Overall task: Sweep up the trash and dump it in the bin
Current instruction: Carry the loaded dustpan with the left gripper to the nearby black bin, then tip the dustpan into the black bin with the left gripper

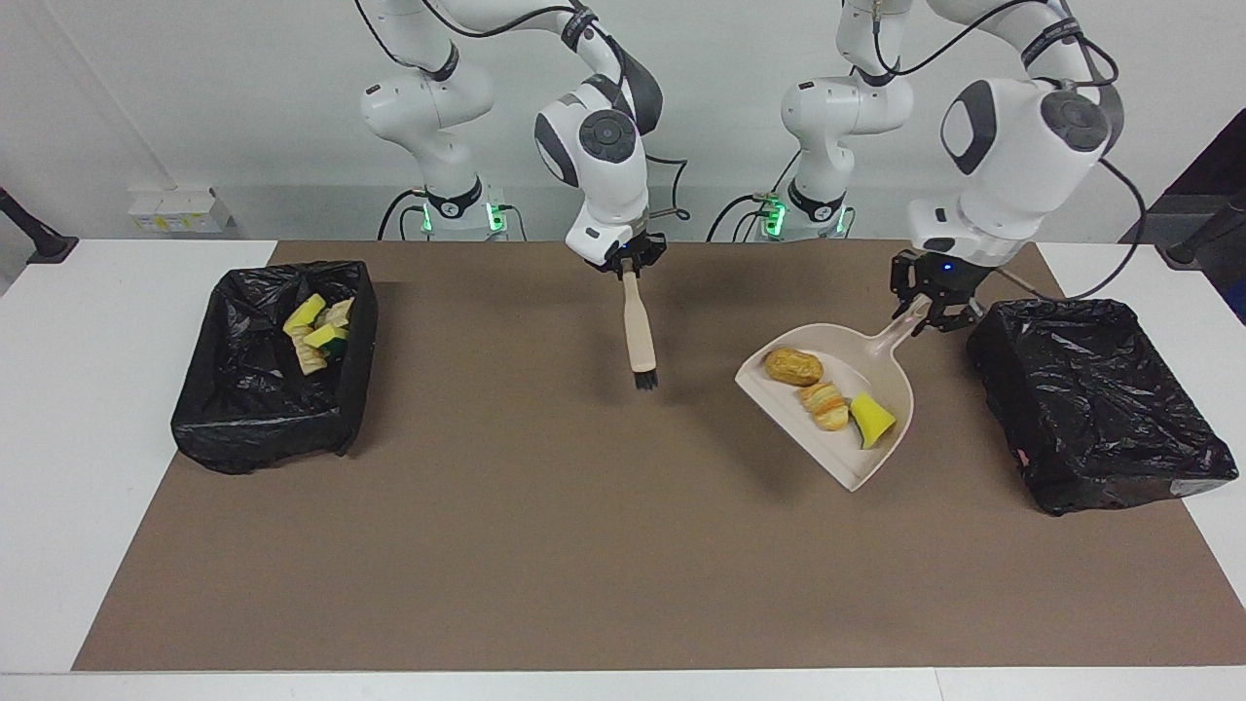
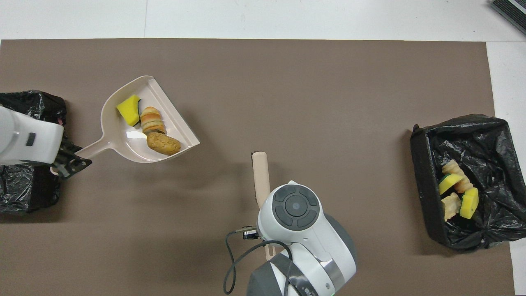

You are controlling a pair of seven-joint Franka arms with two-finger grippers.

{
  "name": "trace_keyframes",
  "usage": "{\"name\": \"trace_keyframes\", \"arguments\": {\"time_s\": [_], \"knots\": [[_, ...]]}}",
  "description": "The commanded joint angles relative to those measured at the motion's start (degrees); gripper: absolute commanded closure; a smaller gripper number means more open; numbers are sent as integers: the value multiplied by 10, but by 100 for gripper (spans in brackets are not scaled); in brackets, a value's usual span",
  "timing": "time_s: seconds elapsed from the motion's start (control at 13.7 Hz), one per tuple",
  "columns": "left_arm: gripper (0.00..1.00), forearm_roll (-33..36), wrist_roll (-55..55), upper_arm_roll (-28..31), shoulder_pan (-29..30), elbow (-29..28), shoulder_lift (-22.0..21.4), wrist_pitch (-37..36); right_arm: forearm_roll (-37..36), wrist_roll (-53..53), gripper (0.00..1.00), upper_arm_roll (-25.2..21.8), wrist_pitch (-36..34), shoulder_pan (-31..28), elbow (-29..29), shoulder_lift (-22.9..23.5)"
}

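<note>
A beige dustpan (image 1: 881, 368) (image 2: 123, 142) hangs tilted above the brown mat, my left gripper (image 1: 925, 304) (image 2: 68, 162) shut on its handle, beside the black-lined bin (image 1: 1090, 399) (image 2: 24, 189) at the left arm's end. Three pieces of trash lie in the pan: a brown bread (image 1: 793, 366) (image 2: 163, 143), a striped pastry (image 1: 825, 404) (image 2: 152, 119) and a yellow wedge (image 1: 871, 419) (image 2: 128, 109). My right gripper (image 1: 631, 263) is shut on a wooden brush (image 1: 640, 331) (image 2: 261, 174), held bristles down over the middle of the mat.
A second black-lined bin (image 1: 243, 409) (image 2: 493, 222) at the right arm's end holds several yellow sponge and bread pieces (image 1: 316, 336) (image 2: 456, 189). The brown mat (image 1: 545, 545) covers most of the white table.
</note>
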Motion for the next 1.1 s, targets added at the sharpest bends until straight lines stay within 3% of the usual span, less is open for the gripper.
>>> {"name": "trace_keyframes", "arguments": {"time_s": [0.0, 0.15, 0.29, 0.51, 0.88, 1.02], "knots": [[100, -4, 71, -5, 50, 41, 8, -53, 14, 5, 100, 1, 19, -3, -3, -1], [100, 27, 131, 3, 86, 68, 18, -73, 14, 22, 100, 1, 36, 26, 4, 24], [100, 42, 222, 4, 141, 134, 52, -100, 13, 64, 100, 1, 60, 55, 21, 54], [100, 49, 271, 5, 205, 213, 99, -134, 9, 113, 100, 0, 100, 78, 36, 96], [100, 64, 345, 12, 295, 285, 152, -126, -12, 163, 100, -2, 98, 99, 91, 155], [100, 93, 361, 9, 309, 303, 158, -104, -20, 165, 100, -2, 94, 97, 100, 157]]}}
